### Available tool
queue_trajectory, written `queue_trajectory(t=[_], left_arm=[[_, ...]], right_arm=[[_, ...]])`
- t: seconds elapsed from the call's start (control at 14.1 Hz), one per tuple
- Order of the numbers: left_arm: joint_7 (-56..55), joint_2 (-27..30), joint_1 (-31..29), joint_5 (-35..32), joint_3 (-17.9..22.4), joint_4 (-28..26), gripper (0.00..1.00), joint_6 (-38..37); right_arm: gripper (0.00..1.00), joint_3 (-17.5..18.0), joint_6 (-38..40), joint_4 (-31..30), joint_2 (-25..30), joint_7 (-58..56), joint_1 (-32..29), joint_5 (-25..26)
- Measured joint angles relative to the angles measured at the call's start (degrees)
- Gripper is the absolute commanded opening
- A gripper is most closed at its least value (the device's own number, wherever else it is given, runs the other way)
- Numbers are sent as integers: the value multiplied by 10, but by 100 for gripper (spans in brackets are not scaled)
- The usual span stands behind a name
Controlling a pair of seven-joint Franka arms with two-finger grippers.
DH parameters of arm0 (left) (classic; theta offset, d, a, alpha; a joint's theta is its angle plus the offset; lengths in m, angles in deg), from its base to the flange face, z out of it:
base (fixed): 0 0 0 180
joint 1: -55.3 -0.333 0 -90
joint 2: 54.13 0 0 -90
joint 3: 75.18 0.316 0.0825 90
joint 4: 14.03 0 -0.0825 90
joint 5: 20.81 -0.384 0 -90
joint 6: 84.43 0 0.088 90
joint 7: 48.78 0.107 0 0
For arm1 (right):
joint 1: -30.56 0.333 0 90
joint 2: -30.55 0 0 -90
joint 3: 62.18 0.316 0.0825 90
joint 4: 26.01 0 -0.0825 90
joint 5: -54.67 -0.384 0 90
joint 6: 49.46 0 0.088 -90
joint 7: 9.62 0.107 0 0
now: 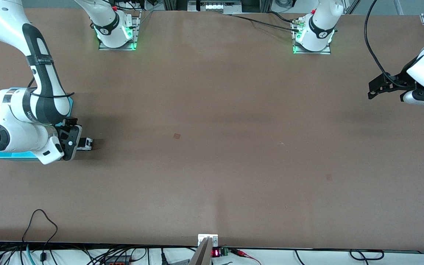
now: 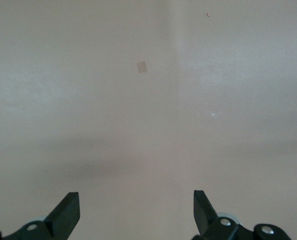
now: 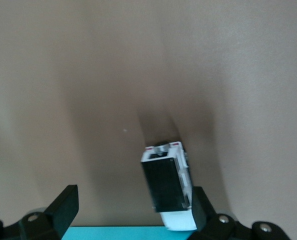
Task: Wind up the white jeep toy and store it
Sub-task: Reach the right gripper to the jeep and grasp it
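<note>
The white jeep toy (image 1: 85,143), white with a black roof panel, sits on the table just beside the turquoise bin (image 1: 11,156), toward the right arm's end. My right gripper (image 1: 81,140) is low over it with its fingers open. In the right wrist view the jeep (image 3: 167,186) lies between the fingers, close against one finger (image 3: 199,207) and far from the other (image 3: 64,209). The bin's edge (image 3: 113,233) shows just under the gripper (image 3: 133,210). My left gripper (image 1: 374,90) is open and empty, up over the left arm's end of the table; it (image 2: 136,212) sees only bare table.
The right arm's body covers most of the turquoise bin. A small dark mark (image 1: 176,136) lies mid-table. Cables hang along the table edge nearest the front camera (image 1: 42,221).
</note>
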Motion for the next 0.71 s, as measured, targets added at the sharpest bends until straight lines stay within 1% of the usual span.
queue_trajectory(t=[0.28, 0.57, 0.71], left_arm=[[0, 0, 0, 0, 0, 0, 100, -1], [0, 0, -2, 0, 0, 0, 100, -1], [0, 0, -2, 0, 0, 0, 100, -1]], right_arm=[[100, 0, -58, -33, -13, -75, -20, 0], [100, 0, -107, -56, -20, -114, -20, 0], [100, 0, -117, -61, -24, -126, -26, 0]])
